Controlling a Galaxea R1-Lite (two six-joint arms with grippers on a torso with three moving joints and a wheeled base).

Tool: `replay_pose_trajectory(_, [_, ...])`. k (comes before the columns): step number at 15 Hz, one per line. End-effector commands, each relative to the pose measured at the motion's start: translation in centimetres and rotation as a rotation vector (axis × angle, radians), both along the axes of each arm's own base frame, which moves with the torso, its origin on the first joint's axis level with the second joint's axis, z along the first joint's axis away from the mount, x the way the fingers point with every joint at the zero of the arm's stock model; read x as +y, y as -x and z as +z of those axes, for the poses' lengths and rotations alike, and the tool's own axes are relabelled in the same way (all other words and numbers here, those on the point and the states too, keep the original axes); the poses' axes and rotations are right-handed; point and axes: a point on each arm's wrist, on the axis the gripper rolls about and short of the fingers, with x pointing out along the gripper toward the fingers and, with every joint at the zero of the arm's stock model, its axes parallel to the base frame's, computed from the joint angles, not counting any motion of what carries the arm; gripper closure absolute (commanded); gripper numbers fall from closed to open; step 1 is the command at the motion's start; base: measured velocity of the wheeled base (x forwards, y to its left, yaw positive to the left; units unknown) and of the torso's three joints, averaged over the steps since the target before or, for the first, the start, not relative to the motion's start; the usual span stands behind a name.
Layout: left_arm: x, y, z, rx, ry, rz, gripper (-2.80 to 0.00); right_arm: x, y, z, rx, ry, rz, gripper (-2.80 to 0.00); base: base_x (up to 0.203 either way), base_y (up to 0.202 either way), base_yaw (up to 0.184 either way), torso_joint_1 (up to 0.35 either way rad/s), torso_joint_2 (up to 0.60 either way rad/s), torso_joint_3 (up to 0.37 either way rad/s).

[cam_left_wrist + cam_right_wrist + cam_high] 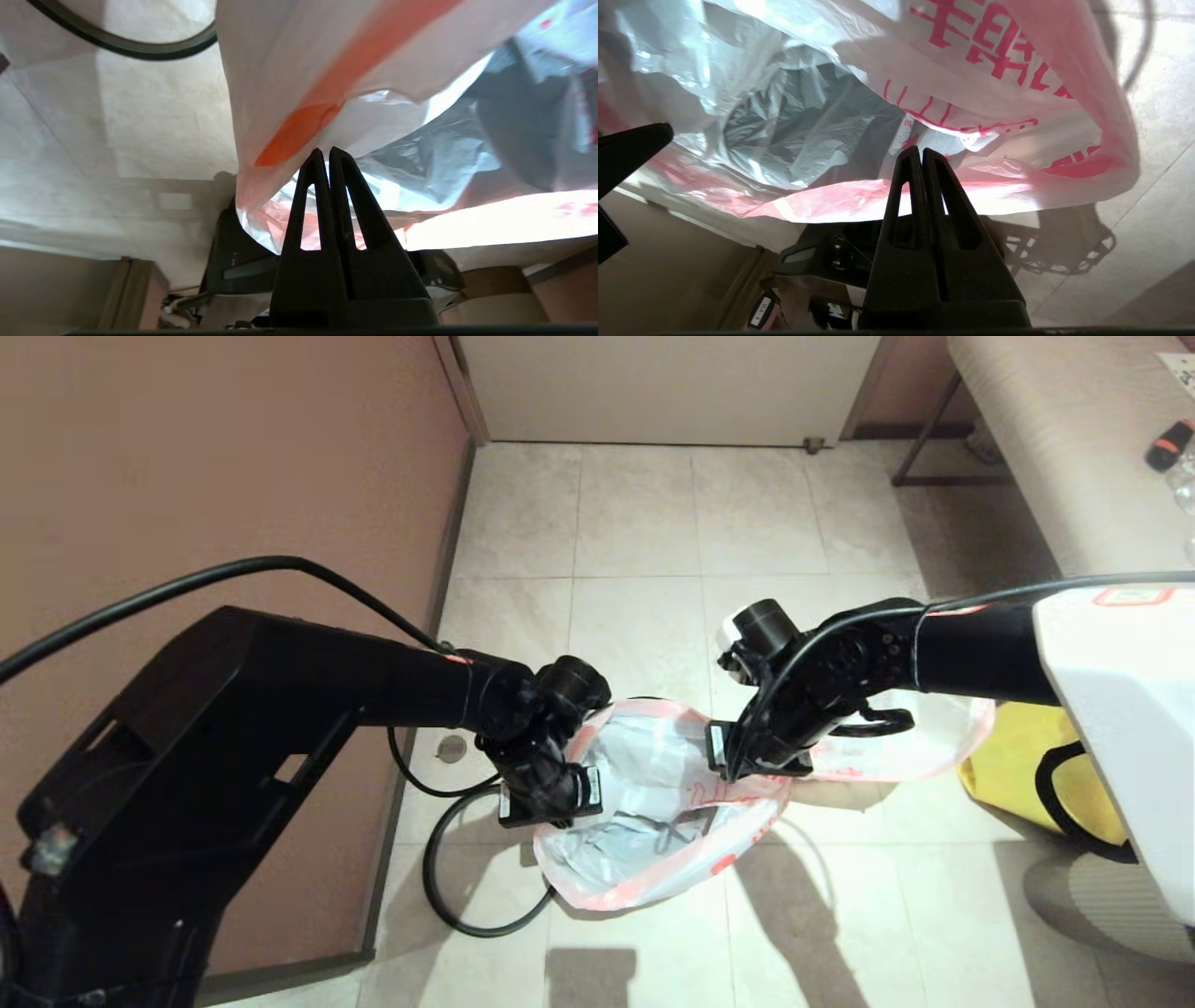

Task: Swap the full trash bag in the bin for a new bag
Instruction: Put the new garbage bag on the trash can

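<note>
left gripper (pixel 325 154): pinched on the rim of the crinkly translucent new bag (pixel 644 803) | right gripper (pixel 921 151): pinching the opposite pink-banded rim | mouth stretched open above tiled floor (pixel 635 532)

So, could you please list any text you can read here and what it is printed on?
No text can be quoted.
Red print on the new bag: cropped, creased characters, unreadable.
Small white label in the right wrist view: too small.
Red-edged sticker in the head view: blurred.
</note>
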Motion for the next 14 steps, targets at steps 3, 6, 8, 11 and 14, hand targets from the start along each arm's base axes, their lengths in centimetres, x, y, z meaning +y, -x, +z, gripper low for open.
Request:
replay_pose_trajectory(3, [0.0,-0.1,-1.2,0.035,-0.025,-0.002,0.0,0.3,0.5,-1.6,0.096,0.041,-0.008,0.0,0.0,0.0,0.0,0.0,0.0,0.0])
replay_pose_trajectory(6, [-0.2,0.0,-1.5,0.04,-0.035,-0.006,0.0,0.1,0.8,-2.8,0.143,0.052,-0.015,0.0,0.0,0.0,0.0,0.0,0.0,0.0])
replay_pose_trajectory(8, [-0.4,0.2,-1.6,0.045,-0.037,-0.011,0.0,0.2,0.3,-3.4,0.145,0.047,-0.016,0.0,0.0,0.0,0.0,0.0,0.0,0.0])
replay_pose_trajectory(11, [-0.3,0.4,-1.3,0.058,-0.047,-0.016,0.0,0.5,0.1,-3.8,0.142,0.038,-0.009,0.0,0.0,0.0,0.0,0.0,0.0,0.0])
replay_pose_trajectory(14, [-0.4,1.3,-1.6,0.111,-0.088,-0.054,0.0,0.1,0.9,-4.3,0.185,0.061,-0.013,0.0,0.0,0.0,0.0,0.0,0.0,0.0])
